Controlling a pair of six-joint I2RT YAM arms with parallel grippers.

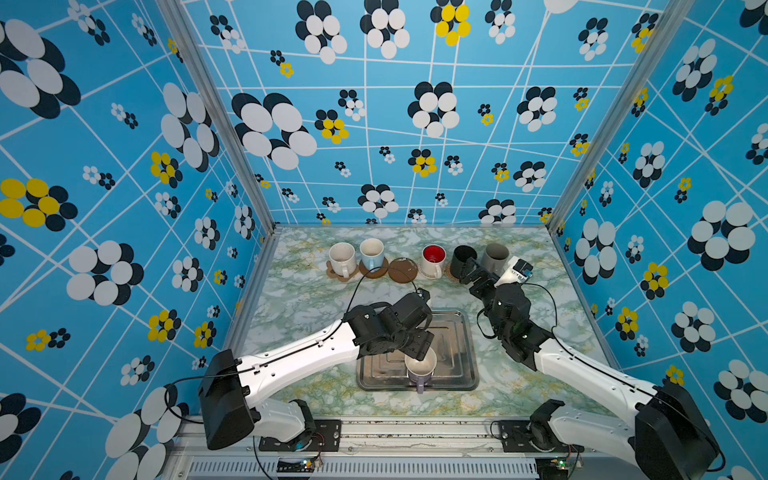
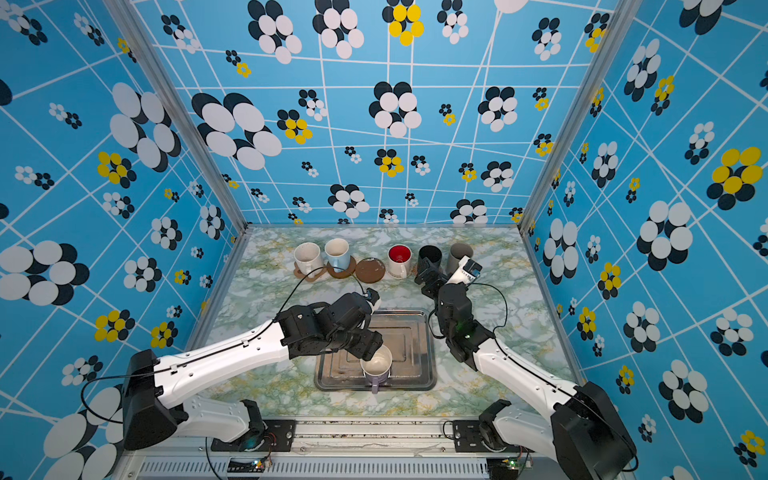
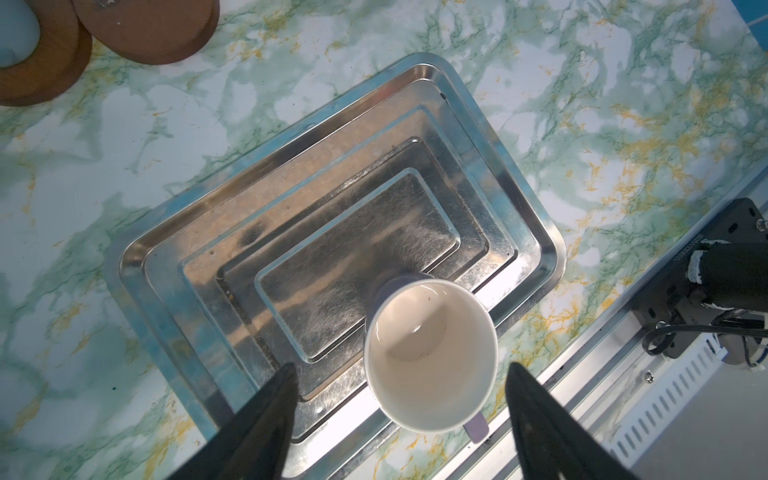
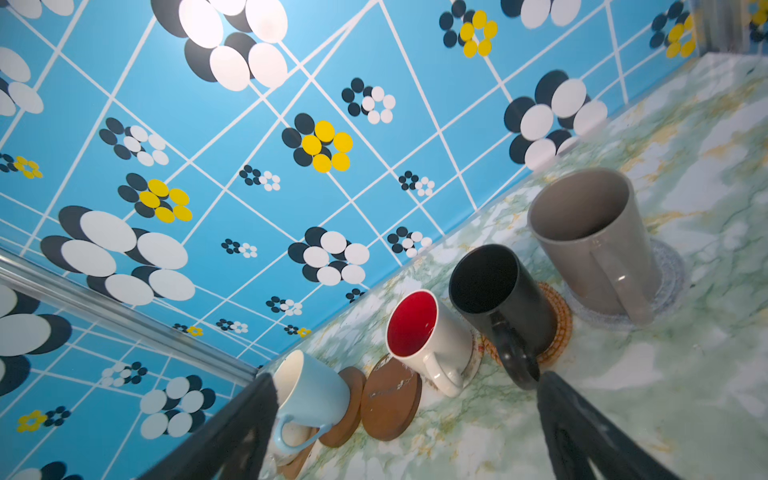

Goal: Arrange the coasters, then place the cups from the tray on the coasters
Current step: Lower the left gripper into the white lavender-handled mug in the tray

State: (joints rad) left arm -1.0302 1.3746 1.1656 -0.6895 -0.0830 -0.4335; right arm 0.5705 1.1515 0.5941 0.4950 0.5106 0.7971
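**Lilac mug [image 3: 430, 357], last cup on the tray [image 3: 174, 266].** The mug stands upright near the tray's front rim, and its handle [image 3: 476, 428] points out over that rim toward the robot's base. It is empty: the cream interior shows only a few faint specks. The tray holds nothing else.

The mug looks like glazed ceramic, so it should be rigid, fairly heavy for its size, slick under the pads and liable to chip if knocked or dropped. A hold across the body or over the rim wall, clear of the handle, seems soundest.

The left gripper [image 3: 402, 368] hovers over the mug. Its jaws are spread wide, one finger on either side of the rim, and touch nothing.

At the back of the tabletop [image 1: 299, 299] runs the coaster row, and one brown disc [image 1: 402, 270] lies bare, probably the mug's destination. The other coasters each carry a mug, all seemingly empty:
- white speckled [image 1: 341, 257]
- light blue [image 1: 371, 253]
- red-lined white [image 1: 433, 257]
- black [image 1: 462, 259]
- grey-beige [image 1: 494, 257]

The right gripper [image 4: 407, 380] sits near the black mug with its jaws fully apart, holding nothing.
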